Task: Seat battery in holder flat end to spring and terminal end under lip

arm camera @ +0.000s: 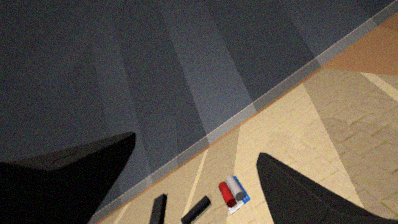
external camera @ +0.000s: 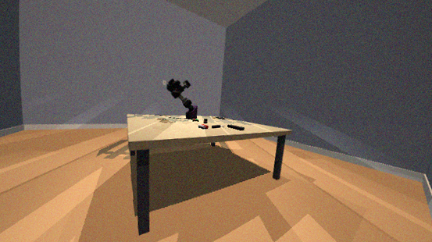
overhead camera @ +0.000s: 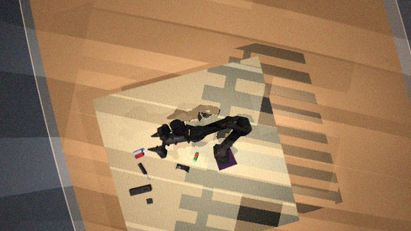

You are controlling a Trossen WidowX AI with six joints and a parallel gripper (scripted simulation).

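My gripper is open and empty, raised well above the table. In the wrist view its two dark fingers frame the scene. The battery is the small green and red cylinder lying loose by the arm's base; a red and a grey cylinder lie side by side on the small blue and white piece, below and ahead of the fingers near the table's edge. The battery is too small to tell whether it lies flat or how its ends sit. Nothing touches it.
A screwdriver, a long black bar, a small black block and another black piece lie nearby. The green and red battery lies by the arm's purple base.
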